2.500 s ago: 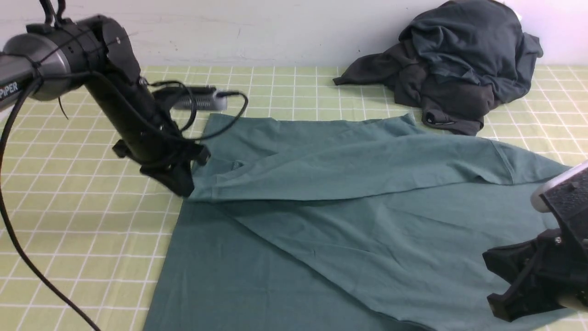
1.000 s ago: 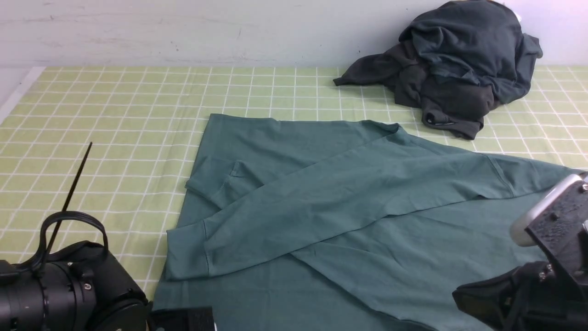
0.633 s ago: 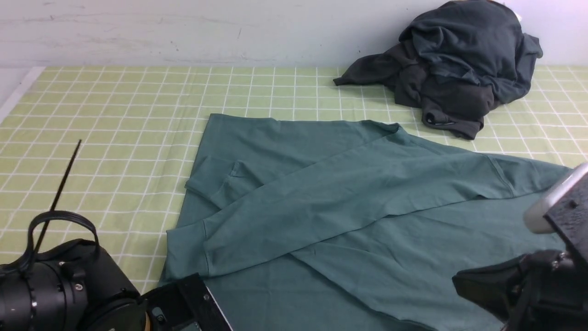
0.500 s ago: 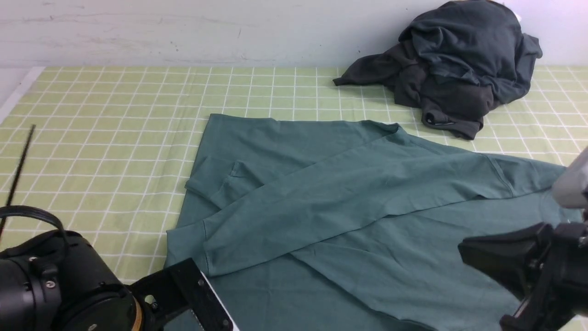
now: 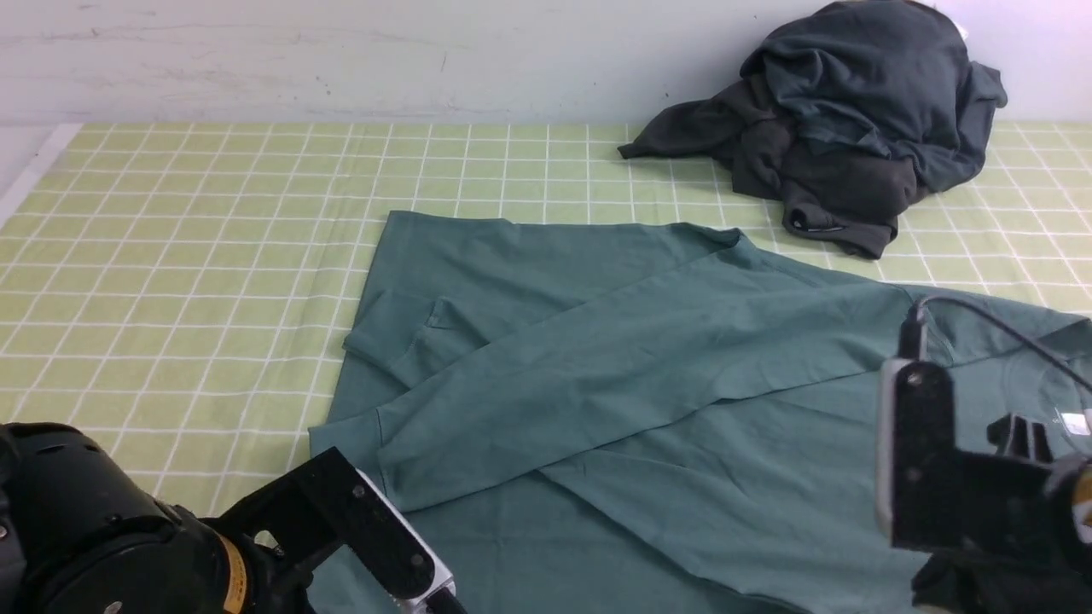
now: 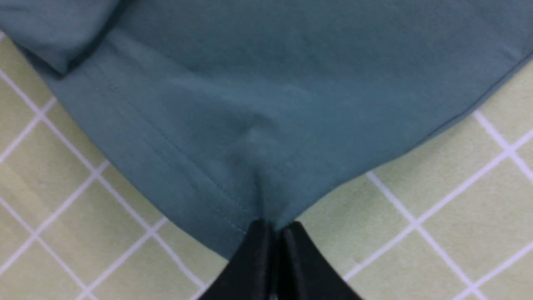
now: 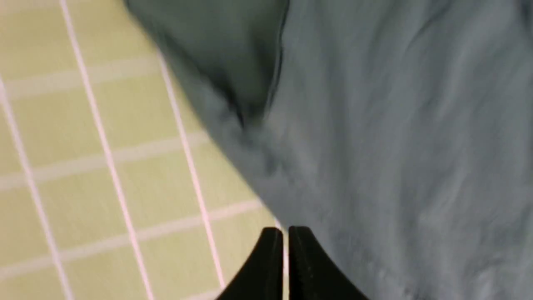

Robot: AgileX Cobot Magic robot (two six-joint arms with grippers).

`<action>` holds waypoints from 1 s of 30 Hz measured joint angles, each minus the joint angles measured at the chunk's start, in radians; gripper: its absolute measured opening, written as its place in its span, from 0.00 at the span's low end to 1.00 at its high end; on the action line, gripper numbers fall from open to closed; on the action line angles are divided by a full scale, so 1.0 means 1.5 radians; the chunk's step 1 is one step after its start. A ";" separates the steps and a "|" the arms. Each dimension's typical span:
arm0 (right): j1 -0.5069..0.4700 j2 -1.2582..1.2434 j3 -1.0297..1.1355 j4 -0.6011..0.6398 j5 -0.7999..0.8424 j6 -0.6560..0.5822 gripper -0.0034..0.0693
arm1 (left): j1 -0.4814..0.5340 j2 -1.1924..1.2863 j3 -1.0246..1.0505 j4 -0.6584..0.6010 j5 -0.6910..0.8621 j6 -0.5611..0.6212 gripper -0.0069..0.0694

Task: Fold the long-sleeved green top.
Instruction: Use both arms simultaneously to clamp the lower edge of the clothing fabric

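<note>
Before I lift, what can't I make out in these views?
- Front view: green top's near hem, cut off at the bottom edge.
- Right wrist view: motion blur; whether the right gripper holds cloth is unclear.
- Front view: white patch beside the right arm, too small to read.

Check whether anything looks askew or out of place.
The teal-green knit top lies spread, but one long sleeve crosses its body diagonally, with a crumpled tuck at the left edge. Dark charcoal garments sit heaped by the wall.
</note>
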 joint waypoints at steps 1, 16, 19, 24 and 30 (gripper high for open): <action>0.000 0.027 0.000 -0.022 -0.005 0.010 0.13 | 0.000 0.000 0.000 -0.009 0.000 0.000 0.09; -0.039 0.235 -0.001 -0.290 -0.029 0.145 0.46 | 0.000 -0.019 0.000 -0.030 -0.016 -0.011 0.10; -0.056 0.238 -0.001 -0.292 -0.024 0.145 0.45 | 0.000 -0.020 0.000 -0.031 -0.017 -0.011 0.10; -0.082 0.238 -0.001 -0.293 -0.026 0.145 0.41 | 0.000 -0.021 0.000 -0.035 -0.016 -0.012 0.10; -0.113 0.238 0.020 -0.294 -0.069 0.138 0.36 | 0.000 -0.022 0.000 -0.041 -0.042 -0.069 0.10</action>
